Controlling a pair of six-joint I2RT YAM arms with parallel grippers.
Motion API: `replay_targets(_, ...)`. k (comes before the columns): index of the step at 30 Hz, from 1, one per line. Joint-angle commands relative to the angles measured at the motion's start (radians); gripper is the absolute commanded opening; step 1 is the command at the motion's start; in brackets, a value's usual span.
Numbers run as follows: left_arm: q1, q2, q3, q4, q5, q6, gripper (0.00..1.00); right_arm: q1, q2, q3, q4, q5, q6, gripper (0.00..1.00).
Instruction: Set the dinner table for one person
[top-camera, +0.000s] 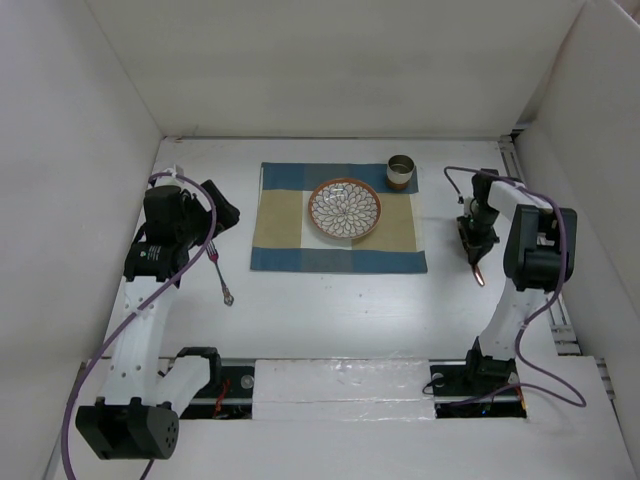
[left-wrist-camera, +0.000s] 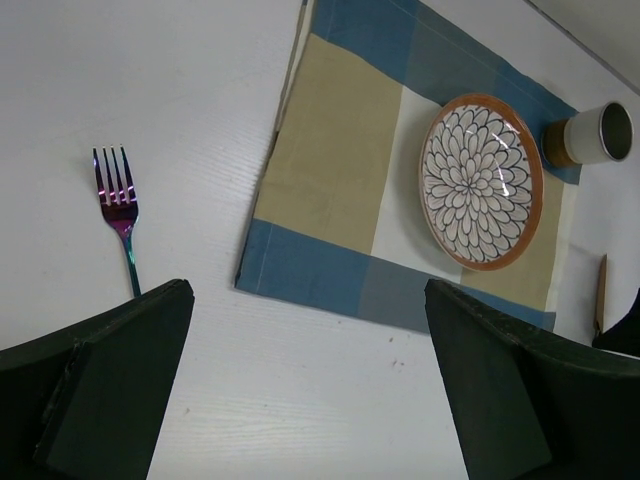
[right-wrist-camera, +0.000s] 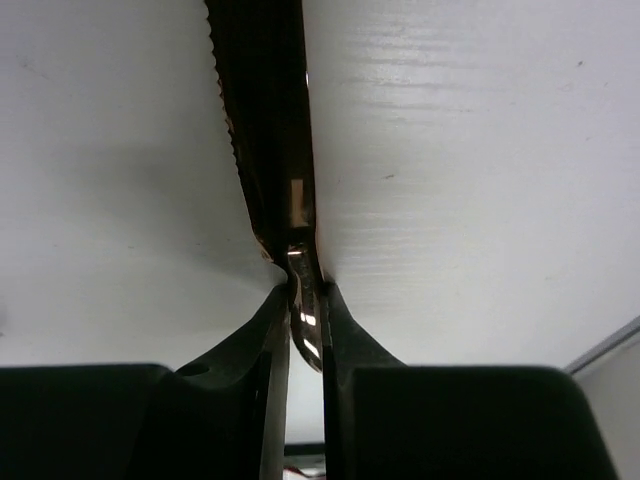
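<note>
Top view: white table (top-camera: 330, 320), walled by white panels. Far-centre on it is a blue & tan checked placemat (top-camera: 338, 250) w/ a patterned plate (top-camera: 344, 209) on top. A small metal cup (top-camera: 401, 170) sits at the mat's far right corner. A fork (top-camera: 221, 274) lies on the table left of the mat, apart from it, near the left gripper (top-camera: 222, 212). Right of the mat, the right gripper (top-camera: 476, 243) points down, w/ a knife (top-camera: 480, 272) end poking out toward the near edge.

Left wrist view: left gripper (left-wrist-camera: 308, 295) is spread wide, nothing between its fingers. Iridescent fork at left; mat, plate & cup at right.

Right wrist view: right gripper (right-wrist-camera: 305, 320) is pressed together, pinching the knife flat side up. Its dark serrated blade runs up the frame over the table; can't tell if it touches.
</note>
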Motion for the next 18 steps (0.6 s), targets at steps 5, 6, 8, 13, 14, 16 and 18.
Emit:
replay_targets(5, -0.018, -0.003, 0.018, 0.023, -0.006, 0.017, 1.0, 0.001, -0.144, -0.203, 0.4, -0.187, 0.172, 0.0)
replay_targets(6, -0.018, -0.003, 0.018, 0.023, -0.006, 0.017, 1.0, 0.001, -0.171, -0.228, 0.412, -0.187, 0.191, 0.0)
replay_targets(8, -0.018, -0.003, 0.009, 0.023, -0.006, 0.017, 1.0, 0.001, -0.197, -0.237, 0.421, -0.177, 0.244, 0.0)
replay_targets(13, -0.018, 0.007, 0.009, 0.023, -0.006, 0.017, 1.0, -0.01, -0.277, -0.228, 0.411, -0.213, 0.309, 0.0)
replay_targets(14, -0.018, 0.007, 0.009, 0.023, -0.006, 0.017, 1.0, -0.01, -0.293, -0.228, 0.41, -0.213, 0.309, 0.0)
replay_targets(16, -0.018, 0.007, 0.009, 0.023, -0.006, 0.017, 1.0, -0.01, -0.325, -0.228, 0.42, -0.223, 0.309, 0.0)
replay_targets(18, -0.018, 0.007, 0.009, 0.023, -0.016, 0.017, 1.0, -0.01, -0.374, -0.228, 0.42, -0.223, 0.309, 0.0)
